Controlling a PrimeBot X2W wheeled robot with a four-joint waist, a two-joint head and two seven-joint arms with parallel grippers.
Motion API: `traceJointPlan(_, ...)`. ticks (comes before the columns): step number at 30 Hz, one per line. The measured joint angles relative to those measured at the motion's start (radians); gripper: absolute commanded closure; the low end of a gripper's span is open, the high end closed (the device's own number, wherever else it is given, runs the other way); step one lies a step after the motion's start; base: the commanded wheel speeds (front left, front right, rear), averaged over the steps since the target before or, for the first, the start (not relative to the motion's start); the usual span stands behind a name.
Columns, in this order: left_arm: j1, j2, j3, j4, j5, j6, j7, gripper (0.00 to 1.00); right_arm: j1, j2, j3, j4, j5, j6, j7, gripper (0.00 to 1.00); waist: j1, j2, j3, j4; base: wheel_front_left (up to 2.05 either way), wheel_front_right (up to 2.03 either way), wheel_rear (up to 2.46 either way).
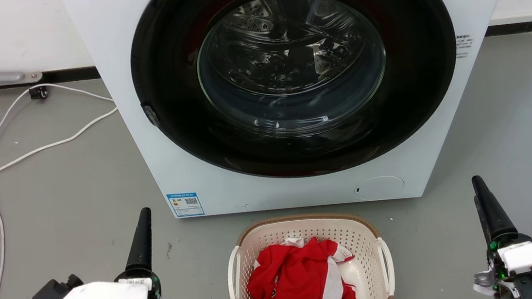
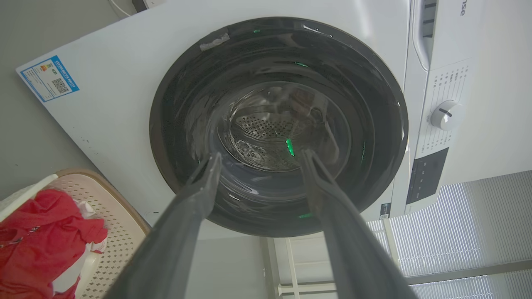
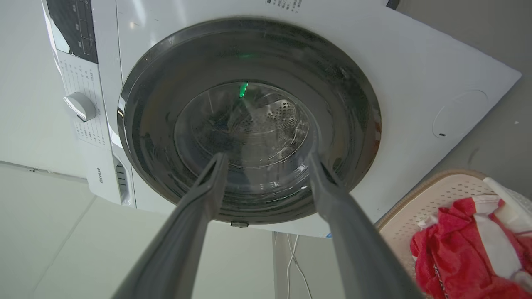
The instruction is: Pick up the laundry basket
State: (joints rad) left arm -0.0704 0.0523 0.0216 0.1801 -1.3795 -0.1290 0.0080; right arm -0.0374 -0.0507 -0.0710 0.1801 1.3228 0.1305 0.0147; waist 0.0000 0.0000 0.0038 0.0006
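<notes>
One laundry basket (image 1: 302,219) is recorded before one washing machine (image 1: 212,198), holding one red garment (image 1: 298,278). Left gripper (image 2: 259,160) and right gripper (image 3: 266,160) are spread, empty, facing the machine.

The cream perforated plastic laundry basket (image 1: 358,245) stands on the grey floor (image 1: 80,196) straight before me, in front of the big white front-loading washing machine (image 1: 160,169) and perhaps just short of touching it, with a crumpled red-and-white garment (image 1: 298,278) lying in it. My left gripper (image 1: 144,216) hangs left of the basket and my right gripper (image 1: 478,185) right of it, both well apart from it, the basket between them. A thin white cable (image 1: 27,153) trails over the floor left of the machine.
</notes>
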Motion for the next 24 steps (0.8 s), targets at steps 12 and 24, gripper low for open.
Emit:
traceJointPlan(12,0.002,0.0,-0.037,-0.017,0.252,0.0,-0.046,0.0,0.018,0.0,0.019,-0.063,-0.295,0.0,-0.032,0.0,0.0,0.0,-0.003,0.003,0.0,0.0,0.0)
traceJointPlan(24,0.002,0.01,-0.063,-0.021,0.503,0.0,-0.084,0.0,0.024,0.0,0.042,-0.09,-0.601,0.0,-0.041,0.0,0.0001,0.0,-0.005,0.005,0.0,0.0,0.0)
